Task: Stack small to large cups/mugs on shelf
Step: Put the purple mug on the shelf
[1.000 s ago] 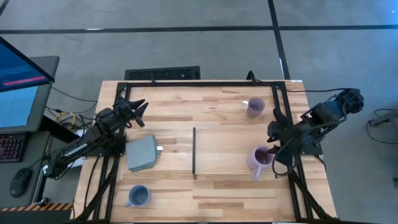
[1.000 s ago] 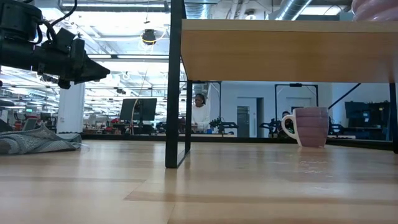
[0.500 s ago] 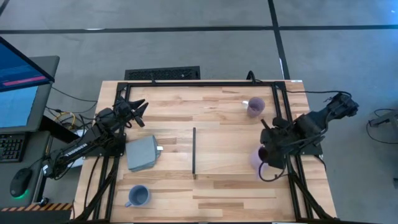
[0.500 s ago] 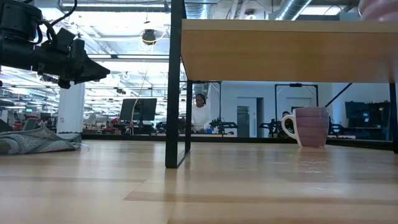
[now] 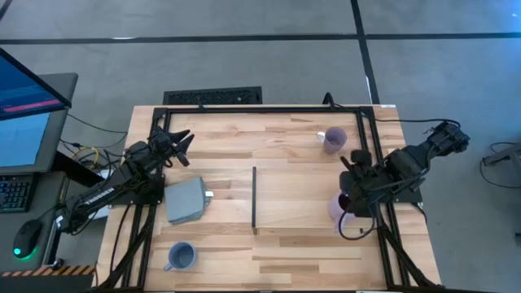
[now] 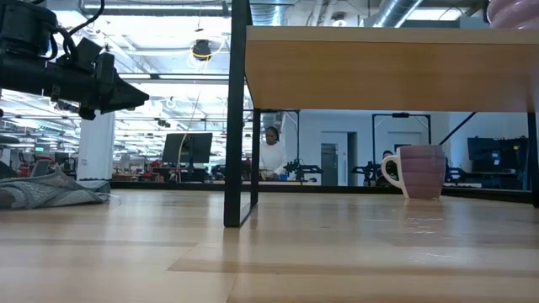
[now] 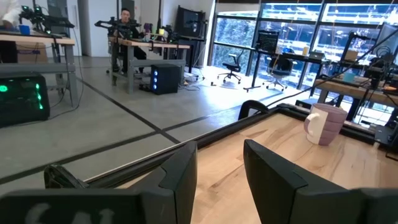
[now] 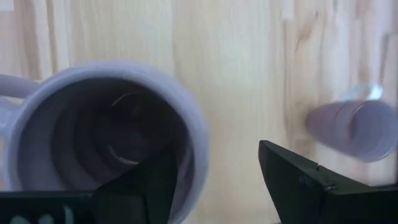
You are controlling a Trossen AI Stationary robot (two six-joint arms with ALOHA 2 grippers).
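Found the right gripper (image 8: pixel 214 167) hanging mouth-down over the nearer lavender mug (image 8: pixel 106 124), its two fingers parted and gripping nothing. Saw one finger dipped inside the mug's mouth and the other outside it, with the rim wall standing in the gap between them. Could not tell whether either finger touched the wall. Judged the coming move to turn on that one relation: wall between the fingers, so a plain closing pinch should catch it, with no sideways shift needed first.

Read the mug as upright on the shelf (image 5: pixel 301 191), directly beneath the gripper, mouth open toward the wrist and long axis running straight up into the gripper's line of approach. Placed its handle on the side of the mug opposite the straddled wall, pointing away from the outer finger and clear of the pinch.

Spotted the second lavender mug (image 8: pixel 357 130) beyond the outer finger, well apart from the first, standing upright on the bare surface (image 5: pixel 228 138) off the shelf. Took the right arm as the nearer one to it by far.

Located the blue-grey mug (image 5: pixel 181 257) much farther out, across the shelf and past its black-edged end, nearer the left arm than the right. Noted the left gripper (image 7: pixel 217 152) waiting above the surface on that far side with fingers apart, just beside a folded grey cloth (image 5: pixel 186 201).
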